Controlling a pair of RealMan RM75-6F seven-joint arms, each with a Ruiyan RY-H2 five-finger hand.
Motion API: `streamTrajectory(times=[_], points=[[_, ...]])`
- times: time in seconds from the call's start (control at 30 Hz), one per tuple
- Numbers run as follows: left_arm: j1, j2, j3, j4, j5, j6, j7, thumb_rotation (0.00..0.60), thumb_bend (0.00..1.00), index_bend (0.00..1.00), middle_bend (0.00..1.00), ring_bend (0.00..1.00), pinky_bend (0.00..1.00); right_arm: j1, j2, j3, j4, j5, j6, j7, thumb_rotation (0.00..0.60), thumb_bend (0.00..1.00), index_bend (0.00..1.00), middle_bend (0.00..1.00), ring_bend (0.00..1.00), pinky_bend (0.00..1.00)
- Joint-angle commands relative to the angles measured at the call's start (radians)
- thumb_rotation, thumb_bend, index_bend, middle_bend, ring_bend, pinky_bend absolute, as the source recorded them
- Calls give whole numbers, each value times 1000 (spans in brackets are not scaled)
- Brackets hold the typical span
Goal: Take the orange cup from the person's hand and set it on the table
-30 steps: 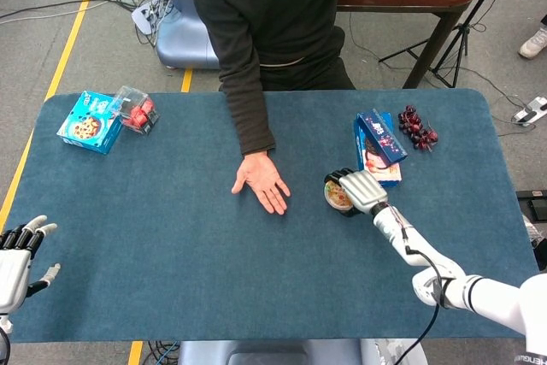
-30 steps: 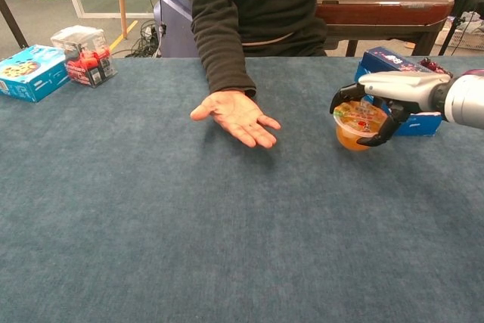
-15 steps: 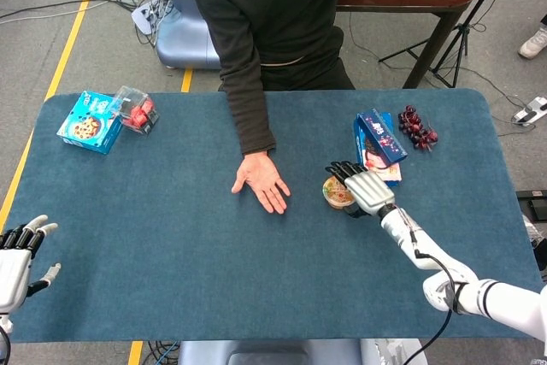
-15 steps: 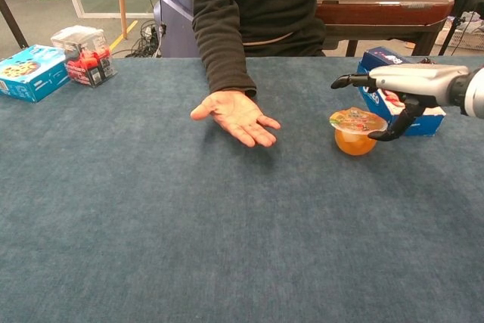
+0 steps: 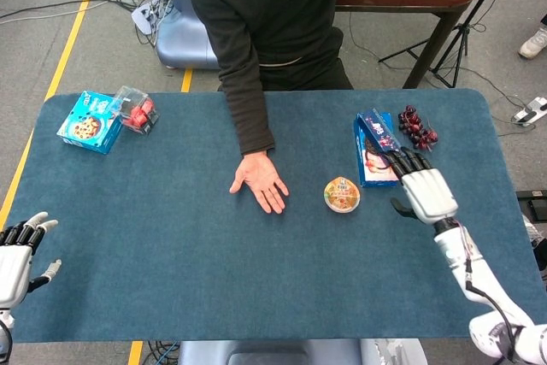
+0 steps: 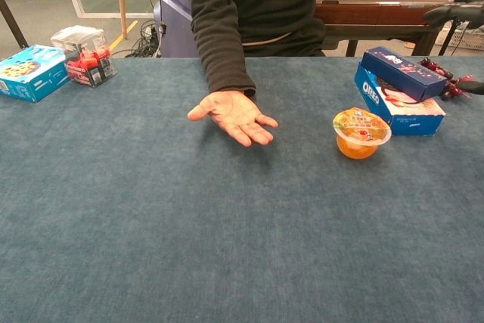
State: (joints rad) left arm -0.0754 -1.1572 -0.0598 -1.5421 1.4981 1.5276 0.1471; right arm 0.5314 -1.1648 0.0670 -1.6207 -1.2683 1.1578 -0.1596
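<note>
The orange cup (image 5: 342,195) (image 6: 361,133) stands upright on the blue table (image 5: 171,237), with a printed foil lid on top. The person's hand (image 5: 260,182) (image 6: 233,115) lies palm up and holds nothing, left of the cup. My right hand (image 5: 424,189) hovers right of the cup, fingers spread, holding nothing, apart from it. In the chest view only two dark fingertips show at the right edge. My left hand (image 5: 17,250) rests open at the table's near left corner.
Two blue boxes (image 5: 376,147) (image 6: 399,88) lie just behind my right hand, with dark grapes (image 5: 416,127) beyond them. A blue cookie box (image 5: 89,122) and a clear box with red items (image 5: 134,109) sit at the far left.
My right hand let go of the orange cup and drew back to the right. The cup now stands alone on the table. The left hand stayed put.
</note>
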Motion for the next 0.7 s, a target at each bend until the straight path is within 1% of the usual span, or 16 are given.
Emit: streamTrajectory(times=[0.03,0.2,0.4,0.53,0.7], points=[[-5,-3,-2,5,-4,-7,-1,600,228,258,188,197,200,-83,48,-32,-44,-20,89,-24,600,298,0,98,0,129],[-13,-8,-8,9,-4,-9,0,600,228,258,188,196,200,-182,72,-51,-69,-41,208,-19,600,299,0,98,0,129],[-20,-11,-12,7,-2,-12,0,600,228,258,188,197,200,-285,65,-62,-61,-72,332,23,600,299,0,112,0,129],[-26,-15,-14,7,0,-14,1,600,228,258,188,197,200,-328,60,-66,-52,-91,370,47,600,298,0,122,0,129],[-31,-19,-14,7,1,-17,3,600,228,258,188,197,200,-358,59,-62,-59,-107,389,48,600,299,0,122,0,129]])
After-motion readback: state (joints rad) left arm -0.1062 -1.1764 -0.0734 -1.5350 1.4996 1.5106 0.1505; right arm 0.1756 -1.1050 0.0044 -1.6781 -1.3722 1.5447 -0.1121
